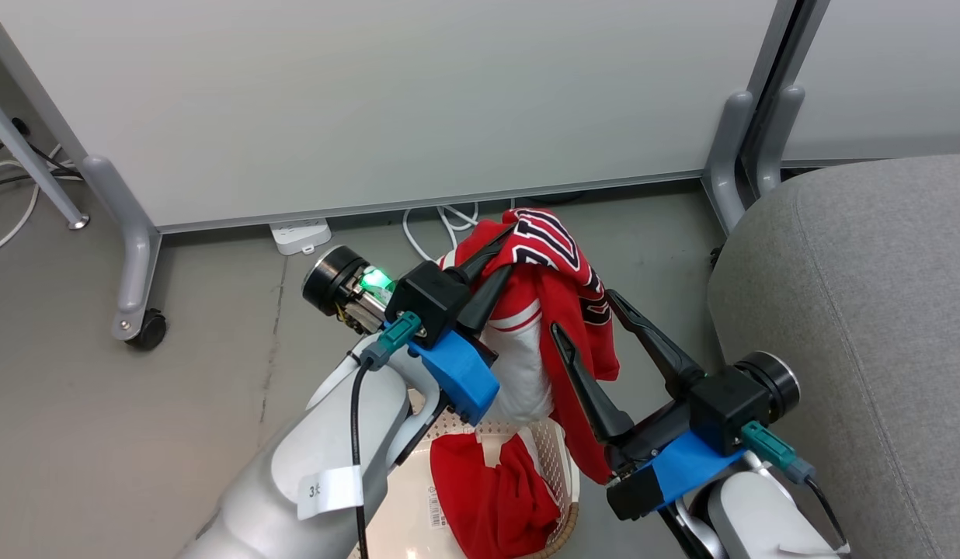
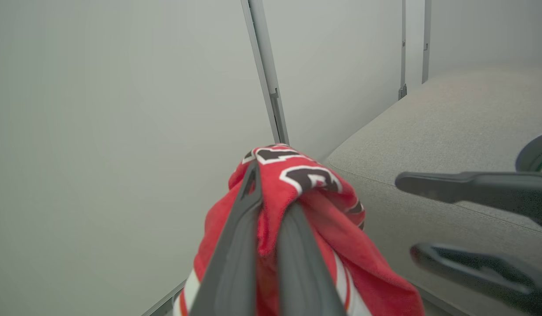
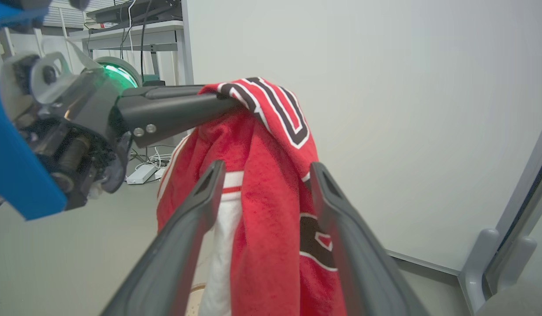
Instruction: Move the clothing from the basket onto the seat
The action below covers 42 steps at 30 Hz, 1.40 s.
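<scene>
Head view shows basket (image 1: 564,529) (garment (image 1: 488,489) inside) — under jersey (image 1: 558,287).

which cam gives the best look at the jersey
Right wrist view: the jersey hangs large and sharp from the left end effector, with its lettering and white panel clear. Head view shows it smaller, from above. Left wrist view shows just the pinched top fold.

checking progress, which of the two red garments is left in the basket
The plain red garment, crumpled in the basket. The lettered jersey with white trim hangs above it, pinched in the left gripper.
</scene>
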Tool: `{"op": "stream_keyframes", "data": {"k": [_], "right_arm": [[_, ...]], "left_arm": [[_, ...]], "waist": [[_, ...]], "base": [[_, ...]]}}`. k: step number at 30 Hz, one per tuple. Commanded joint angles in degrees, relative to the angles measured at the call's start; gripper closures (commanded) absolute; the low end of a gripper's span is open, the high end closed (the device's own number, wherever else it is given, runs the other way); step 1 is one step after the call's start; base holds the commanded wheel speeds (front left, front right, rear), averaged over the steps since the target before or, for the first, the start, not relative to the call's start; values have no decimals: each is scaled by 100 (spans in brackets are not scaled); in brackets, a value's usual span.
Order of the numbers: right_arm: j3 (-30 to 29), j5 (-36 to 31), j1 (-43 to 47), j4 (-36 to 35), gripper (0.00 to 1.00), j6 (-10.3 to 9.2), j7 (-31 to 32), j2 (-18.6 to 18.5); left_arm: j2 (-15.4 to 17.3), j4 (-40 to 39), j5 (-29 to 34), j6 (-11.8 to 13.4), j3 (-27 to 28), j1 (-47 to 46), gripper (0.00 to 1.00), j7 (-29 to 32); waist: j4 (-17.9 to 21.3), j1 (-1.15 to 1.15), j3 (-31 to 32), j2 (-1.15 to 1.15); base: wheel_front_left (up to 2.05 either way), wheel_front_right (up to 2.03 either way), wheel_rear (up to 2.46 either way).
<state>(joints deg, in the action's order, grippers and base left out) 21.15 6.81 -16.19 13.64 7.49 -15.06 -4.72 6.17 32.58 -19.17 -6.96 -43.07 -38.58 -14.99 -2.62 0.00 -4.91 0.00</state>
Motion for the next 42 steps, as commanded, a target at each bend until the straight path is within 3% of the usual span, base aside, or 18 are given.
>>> {"op": "stream_keyframes", "data": {"k": [1,22,23,24,42], "right_arm": [[52,35,-147,93,0,1,-19,-25],[180,-113,-1072,1922,0,1,-18,110],[183,-85,-1091,2011,38,1,-18,117],[195,-65,-1129,2063,100,1,-18,127],[295,65,-1156,2130,100,1,-18,169]], "left_arm": [[-24,-1,16,-11,-8,-76,100,-30],[-209,-55,22,-61,-217,-238,100,-30],[-211,-58,24,-62,-217,-234,100,-30],[-212,-60,27,-62,-218,-224,100,-30],[-232,-17,24,-66,-197,-142,100,-30]], "waist": [[-30,0,-25,0],[-201,0,-182,0],[-201,0,-179,0],[-200,0,-175,0],[-183,0,-108,0]], "base": [[0,0,0],[0,0,0],[0,0,0],[0,0,0],[0,0,0]]}}
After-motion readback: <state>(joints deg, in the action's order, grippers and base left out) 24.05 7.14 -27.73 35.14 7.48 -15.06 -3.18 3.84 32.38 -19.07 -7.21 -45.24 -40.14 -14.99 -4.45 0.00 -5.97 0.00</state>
